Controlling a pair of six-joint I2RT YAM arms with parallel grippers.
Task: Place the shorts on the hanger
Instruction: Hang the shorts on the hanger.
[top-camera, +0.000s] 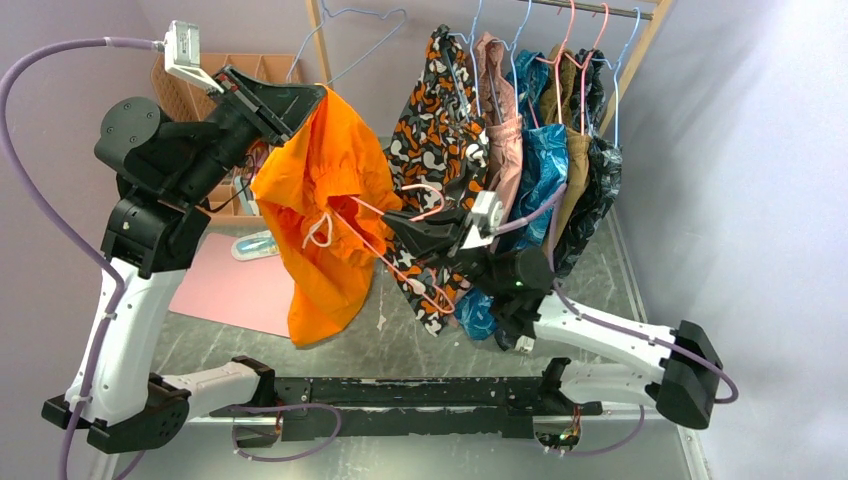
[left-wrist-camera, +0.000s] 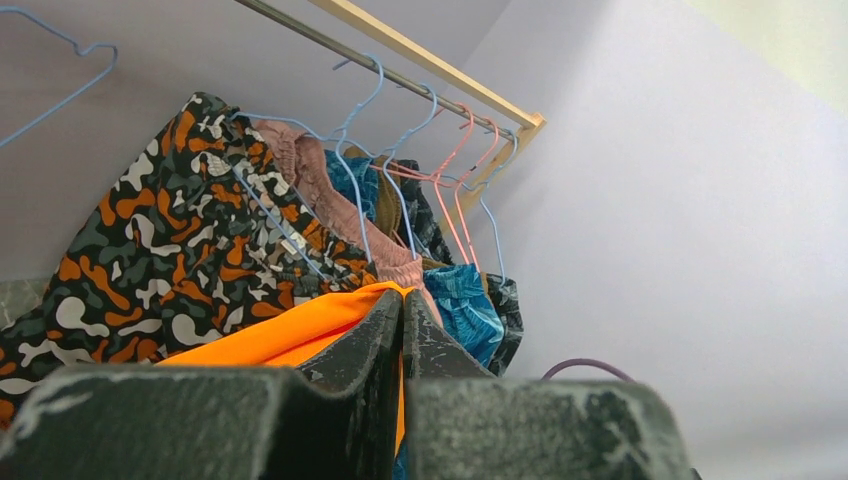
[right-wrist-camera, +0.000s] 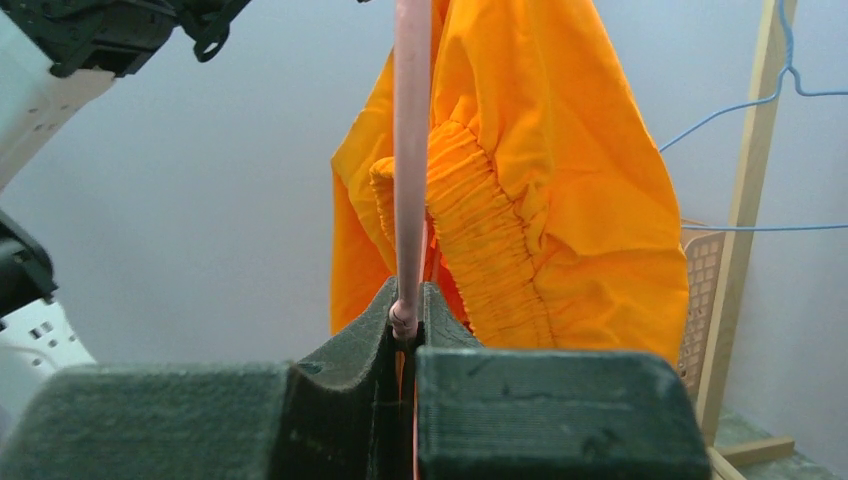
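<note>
The hanger (right-wrist-camera: 411, 150), its upper length past the right wrist view's top edge.

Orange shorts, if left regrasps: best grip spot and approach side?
On the shorts, likely the gathered waistband near the white drawstring: ridged elastic, firmer than the limp legs below. Approach from the left arm's side; the pink hanger and right end effector crowd the other.

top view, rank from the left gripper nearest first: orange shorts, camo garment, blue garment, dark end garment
1. orange shorts, pinched in the left gripper
2. camo garment, first on the rail
3. blue garment, mid rail
4. dark end garment, rail's right end
</note>
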